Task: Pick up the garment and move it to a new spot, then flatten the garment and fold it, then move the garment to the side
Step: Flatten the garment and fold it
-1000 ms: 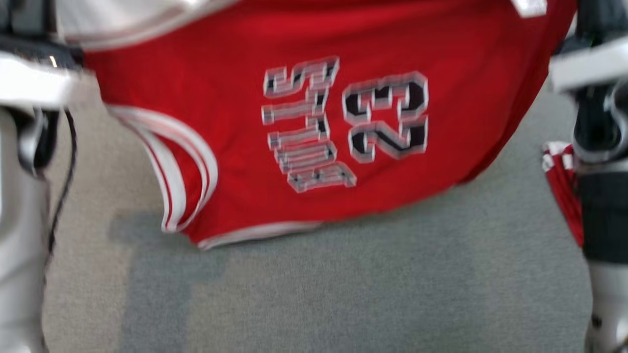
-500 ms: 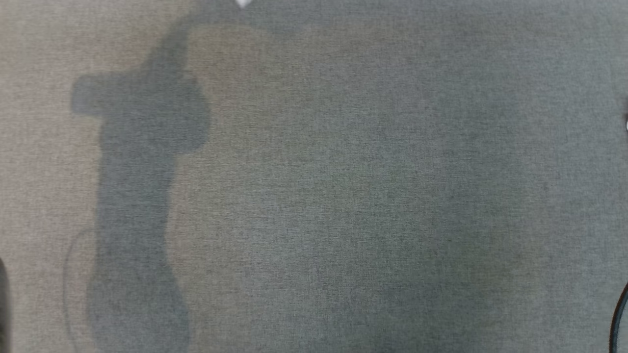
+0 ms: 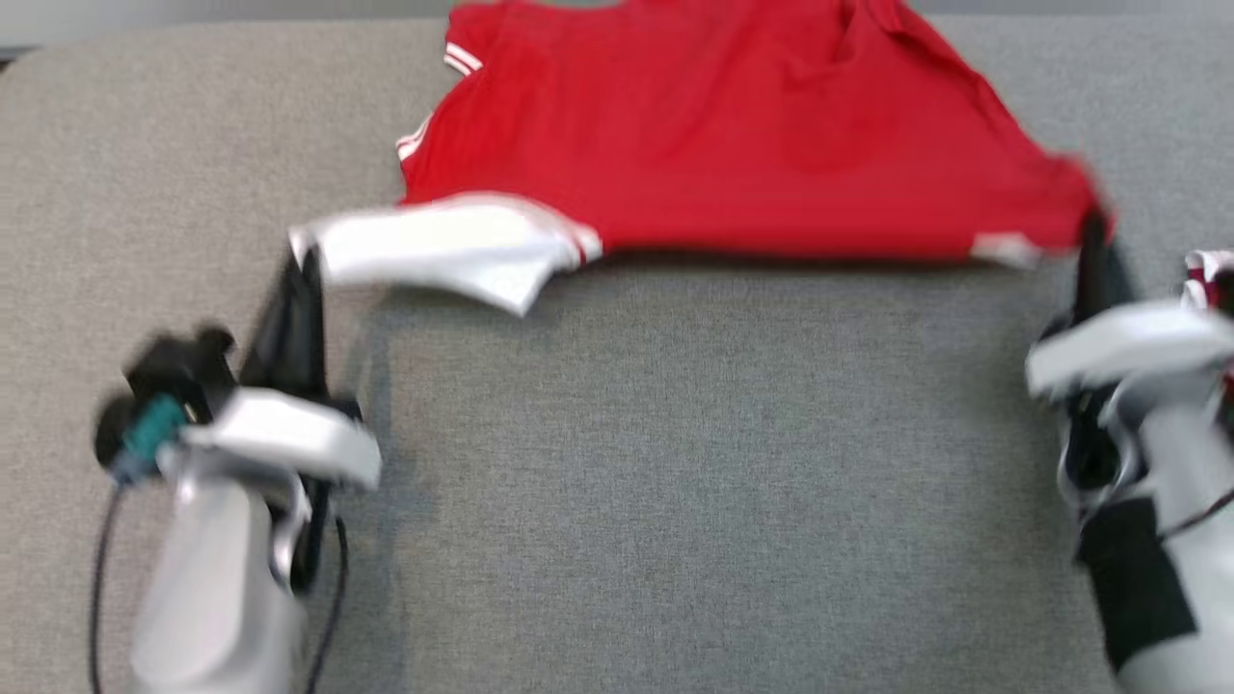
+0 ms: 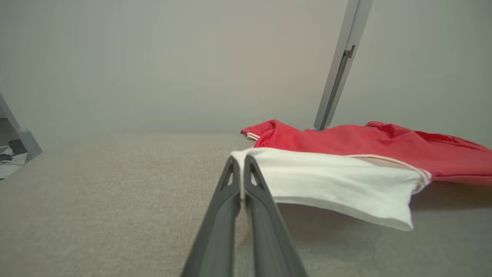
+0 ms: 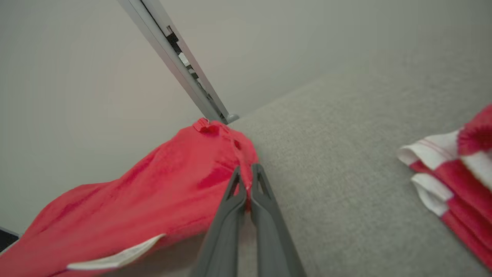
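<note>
A grey cloth-covered table (image 3: 617, 482) runs from the robot out to a plain pale wall. Nearest, on the left, the left gripper (image 3: 307, 253) is pinched tight on the white-lined corner of the red garment (image 3: 752, 145). On the right, the right gripper (image 3: 1091, 226) is clamped on the opposite red corner, with a folded red-and-white piece (image 5: 457, 169) just beside it. Between the grippers the near edge appears to be lifted off the cloth. The rest lies rumpled at the table's far side, by a slanted metal post (image 4: 338, 77). The fabric looks light, limp and a little slick, so I'd say corners and hems are the best holds.
</note>
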`<state>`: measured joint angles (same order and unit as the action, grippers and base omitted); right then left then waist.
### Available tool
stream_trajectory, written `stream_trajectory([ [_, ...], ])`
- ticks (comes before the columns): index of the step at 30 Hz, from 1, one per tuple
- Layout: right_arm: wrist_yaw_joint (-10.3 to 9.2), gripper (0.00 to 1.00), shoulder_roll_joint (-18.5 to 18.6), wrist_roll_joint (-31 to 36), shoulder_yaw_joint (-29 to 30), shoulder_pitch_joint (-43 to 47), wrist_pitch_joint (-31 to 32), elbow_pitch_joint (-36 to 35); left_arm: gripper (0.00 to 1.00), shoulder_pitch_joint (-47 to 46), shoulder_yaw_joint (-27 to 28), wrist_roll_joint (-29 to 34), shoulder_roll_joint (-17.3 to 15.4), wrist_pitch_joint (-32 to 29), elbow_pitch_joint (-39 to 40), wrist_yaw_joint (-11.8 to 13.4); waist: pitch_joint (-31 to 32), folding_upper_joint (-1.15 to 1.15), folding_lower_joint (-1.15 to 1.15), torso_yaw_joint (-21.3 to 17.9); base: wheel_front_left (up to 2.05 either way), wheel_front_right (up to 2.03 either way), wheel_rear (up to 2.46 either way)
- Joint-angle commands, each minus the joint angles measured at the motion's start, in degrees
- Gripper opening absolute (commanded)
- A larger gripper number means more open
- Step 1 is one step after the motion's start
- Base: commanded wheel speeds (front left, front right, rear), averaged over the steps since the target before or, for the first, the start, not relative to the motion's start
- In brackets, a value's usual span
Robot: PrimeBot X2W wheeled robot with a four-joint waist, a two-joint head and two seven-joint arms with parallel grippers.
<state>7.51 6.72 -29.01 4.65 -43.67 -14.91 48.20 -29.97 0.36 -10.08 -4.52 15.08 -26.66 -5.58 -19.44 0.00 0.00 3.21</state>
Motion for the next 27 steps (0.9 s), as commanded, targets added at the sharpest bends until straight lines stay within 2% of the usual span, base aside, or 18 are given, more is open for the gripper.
stream_trajectory([
  [1, -0.04, 0.00, -0.24, -1.91, -0.95, 3.33, -0.38, 1.75, 0.00, 3.21, 0.18, -0.28, 0.23, 0.09, -0.94, -0.30, 2.03, 0.00, 0.00, 0.16, 0.00, 0.00, 0.00],
  [8, -0.04, 0.00, -0.91, -7.43, -8.03, 15.33, 0.00, 5.86, 0.00, 16.09, -0.47, -1.50, 1.36, 0.09, -4.74, -0.76, 9.13, 0.00, 0.00, -0.05, 0.00, 0.00, 0.00],
  [13, -0.04, 0.00, -0.24, -10.44, -11.86, 23.37, -0.26, 5.76, 0.00, 25.37, -1.95, -3.80, 1.41, 0.08, -5.09, 0.29, 15.79, 0.00, 0.00, -0.27, 0.00, 0.00, 0.00],
  [21, -0.04, 0.00, -0.07, -13.16, -13.30, 31.61, -0.37, 3.92, 0.00, 35.07, -2.94, -4.83, 1.41, 0.09, -4.04, 1.41, 21.53, 0.00, 0.00, 0.03, 0.00, 0.00, 0.00],
  [27, -0.04, 0.00, 0.74, -14.45, -13.46, 35.65, -0.38, 1.59, 0.00, 39.94, -2.90, -4.85, 1.41, 0.09, -1.88, 1.37, 22.96, 0.00, 0.00, 0.21, 0.00, 0.00, 0.00],
])
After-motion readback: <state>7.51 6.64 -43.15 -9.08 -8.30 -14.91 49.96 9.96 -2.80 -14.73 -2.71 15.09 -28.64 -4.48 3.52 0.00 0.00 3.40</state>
